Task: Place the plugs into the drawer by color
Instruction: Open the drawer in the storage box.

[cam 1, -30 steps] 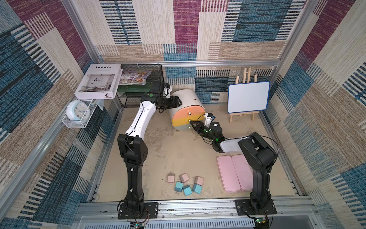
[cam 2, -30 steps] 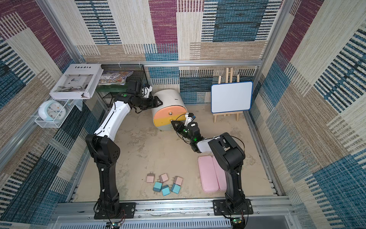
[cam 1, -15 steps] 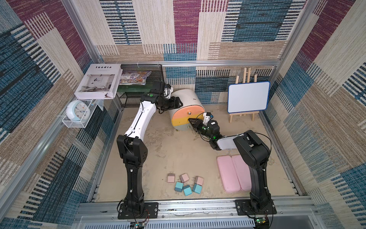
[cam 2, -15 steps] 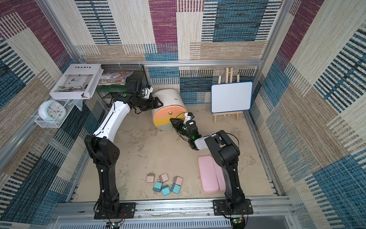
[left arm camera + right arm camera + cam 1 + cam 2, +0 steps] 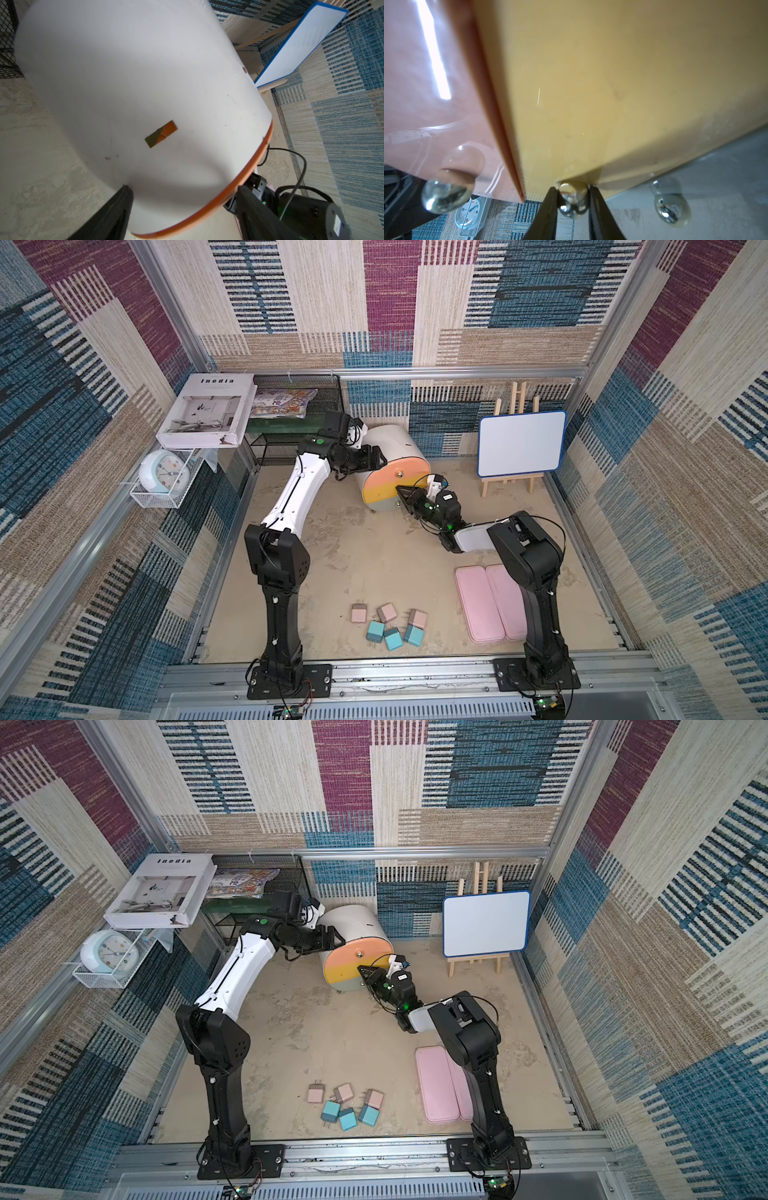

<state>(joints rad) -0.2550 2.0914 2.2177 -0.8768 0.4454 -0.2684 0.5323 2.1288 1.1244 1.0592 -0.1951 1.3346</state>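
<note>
Right wrist view: right gripper (image 5: 572, 199) pinches the yellow drawer's knob (image 5: 572, 204); left wrist view: left gripper (image 5: 182, 199) straddles the drawer (image 5: 124, 83) body, jaws apart.

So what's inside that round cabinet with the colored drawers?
Can't tell. All three fronts of the drawer look closed, so whatever is inside is hidden. Pink and blue plugs and two pink cases lie on the floor. The right claw pinches the yellow front's knob.
</note>
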